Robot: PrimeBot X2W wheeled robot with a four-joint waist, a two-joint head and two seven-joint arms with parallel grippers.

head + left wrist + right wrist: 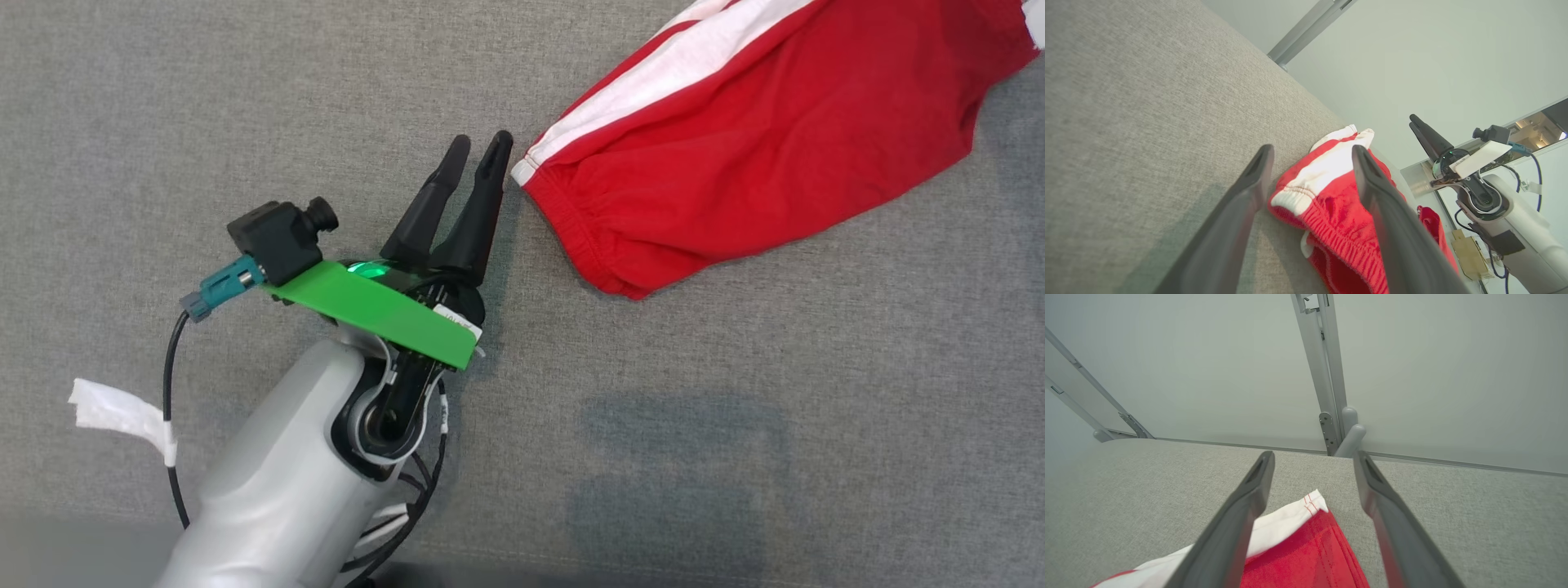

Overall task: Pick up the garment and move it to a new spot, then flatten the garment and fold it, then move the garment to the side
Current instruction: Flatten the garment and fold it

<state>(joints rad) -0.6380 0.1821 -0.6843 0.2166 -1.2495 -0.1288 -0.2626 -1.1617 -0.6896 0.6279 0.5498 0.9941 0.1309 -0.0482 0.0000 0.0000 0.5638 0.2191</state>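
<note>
The garment (775, 139) is a pair of red shorts with a white side stripe and an elastic waistband, lying on the grey fabric surface (245, 98) at the upper right of the head view. My left gripper (480, 147) sits just left of the waistband's white-striped corner, apart from it. Along its own fingers, the left gripper (1311, 153) is open and empty, with the garment (1331, 204) lying just beyond the tips. My right gripper (1314, 457) is open above a hemmed corner of the garment (1306, 547) and holds nothing. The left wrist view also catches the right gripper (1419, 124), raised above the surface.
A pale wall with a metal post (1327, 375) stands behind the far edge of the surface. A cardboard box (1470, 253) lies on the floor beyond the edge. White tape (122, 412) wraps the left arm's cable. Grey surface stretches left of and in front of the garment.
</note>
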